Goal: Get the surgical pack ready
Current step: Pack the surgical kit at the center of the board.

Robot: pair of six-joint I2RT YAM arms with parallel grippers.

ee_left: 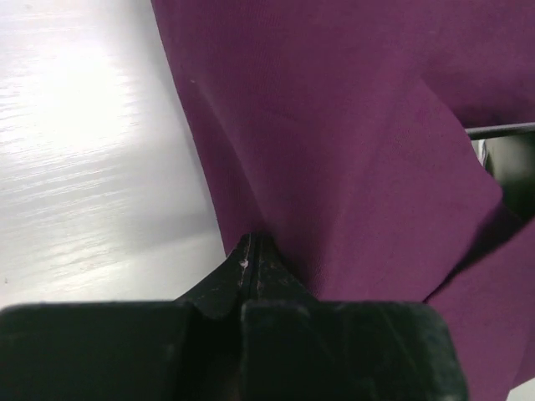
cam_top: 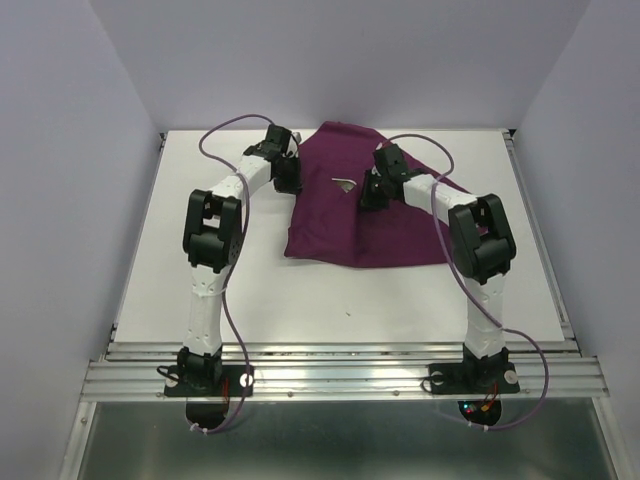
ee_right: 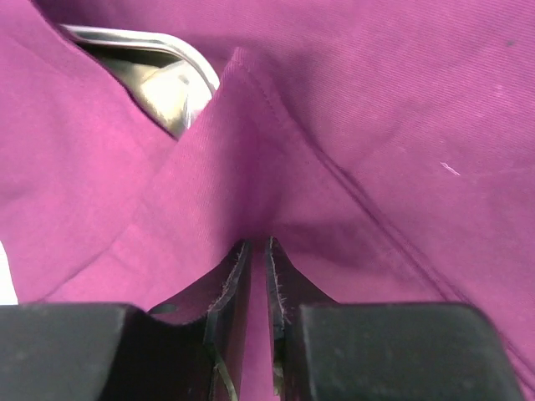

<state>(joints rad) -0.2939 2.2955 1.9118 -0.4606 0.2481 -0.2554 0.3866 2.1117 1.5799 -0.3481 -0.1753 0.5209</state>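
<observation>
Your left fingers (ee_left: 226,288) pinch the purple cloth (cam_top: 340,225) at its left edge. Your right fingers (ee_right: 230,292) grip a fold near its middle, beside the half-covered tray (ee_right: 159,79). The cloth lies on the desk (cam_top: 330,300).

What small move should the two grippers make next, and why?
Probably lift both pinched folds and draw them inward: the left gripper and right gripper are shut on the purple cloth, and the steel tray shows through a gap.

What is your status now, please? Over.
Left gripper shut on cloth, left edge. Right gripper shut on a cloth fold. Corner of tray shows under it. Nothing in the way.
</observation>
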